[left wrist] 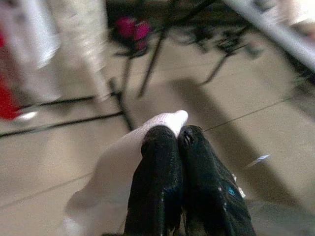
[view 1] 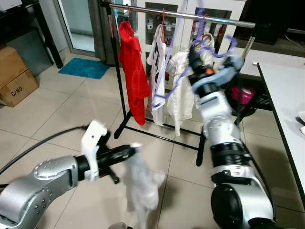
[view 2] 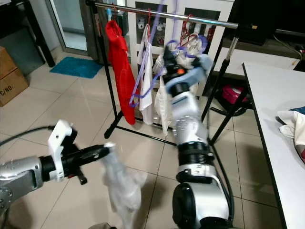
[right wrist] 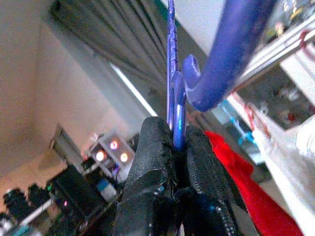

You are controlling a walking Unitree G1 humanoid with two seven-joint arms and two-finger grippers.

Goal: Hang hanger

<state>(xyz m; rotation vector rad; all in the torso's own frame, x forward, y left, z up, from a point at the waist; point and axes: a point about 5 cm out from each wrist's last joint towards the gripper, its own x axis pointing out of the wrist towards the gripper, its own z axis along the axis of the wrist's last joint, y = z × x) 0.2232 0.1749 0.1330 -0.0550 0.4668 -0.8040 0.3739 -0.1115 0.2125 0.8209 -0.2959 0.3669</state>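
Note:
My right gripper (view 1: 194, 53) is raised in front of the clothes rail (view 1: 181, 15) and is shut on a purple plastic hanger (right wrist: 173, 73). The hanger's thick hook (right wrist: 231, 44) curves up past the fingertips, close to the rail, and its frame loops down before the hung clothes. My left gripper (view 1: 127, 151) is low over the floor, shut on a white garment (view 1: 140, 186) that dangles from its fingertips (left wrist: 162, 142).
On the rail hang a red garment (view 1: 133, 71) and white garments (view 1: 157, 67) on hangers. The rack's black legs (view 1: 157, 134) spread on the tile floor. A white table (view 1: 290, 95) stands to the right, a cardboard box (view 1: 14, 78) and a teal mat (view 1: 83, 67) to the left.

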